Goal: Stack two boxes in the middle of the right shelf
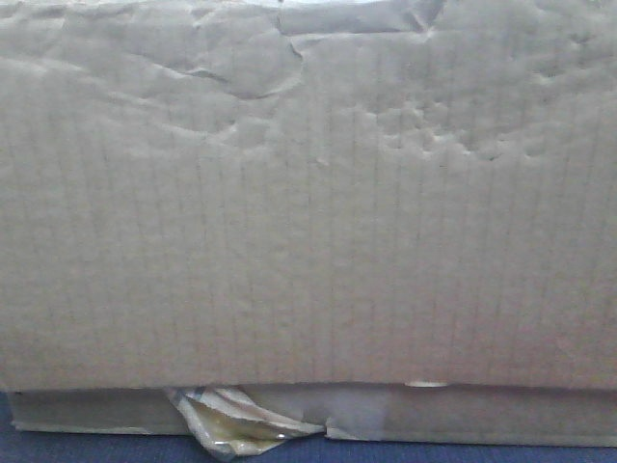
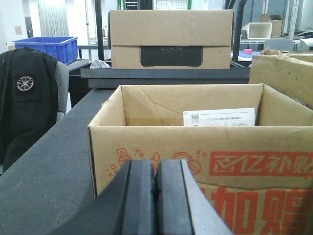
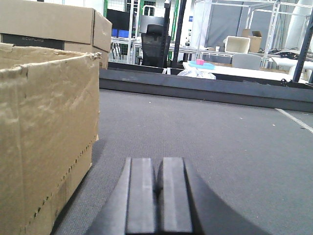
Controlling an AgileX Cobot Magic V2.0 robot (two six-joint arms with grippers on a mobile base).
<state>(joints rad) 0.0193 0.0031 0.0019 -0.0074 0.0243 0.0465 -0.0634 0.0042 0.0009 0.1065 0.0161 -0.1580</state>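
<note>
The tall brown box [image 1: 308,193], its face creased and dented, fills the front view. Below its lower edge shows the flatter box [image 1: 482,413] with peeling yellowish tape [image 1: 231,424]; the tall one appears to rest on it. In the right wrist view a creased brown box [image 3: 44,127] of the same look stands just left of my right gripper [image 3: 157,164], which is shut and empty low over the dark tabletop. My left gripper [image 2: 156,166] is shut and empty. The steel shelf board is out of view.
An open box with red print [image 2: 195,147] stands right in front of the left gripper. A closed brown box with a black label [image 2: 170,39] sits on a dark ledge behind. A blue bin [image 2: 46,48] and a black jacket [image 2: 27,98] are at left. The dark grey tabletop [image 3: 220,137] stretches ahead of the right gripper.
</note>
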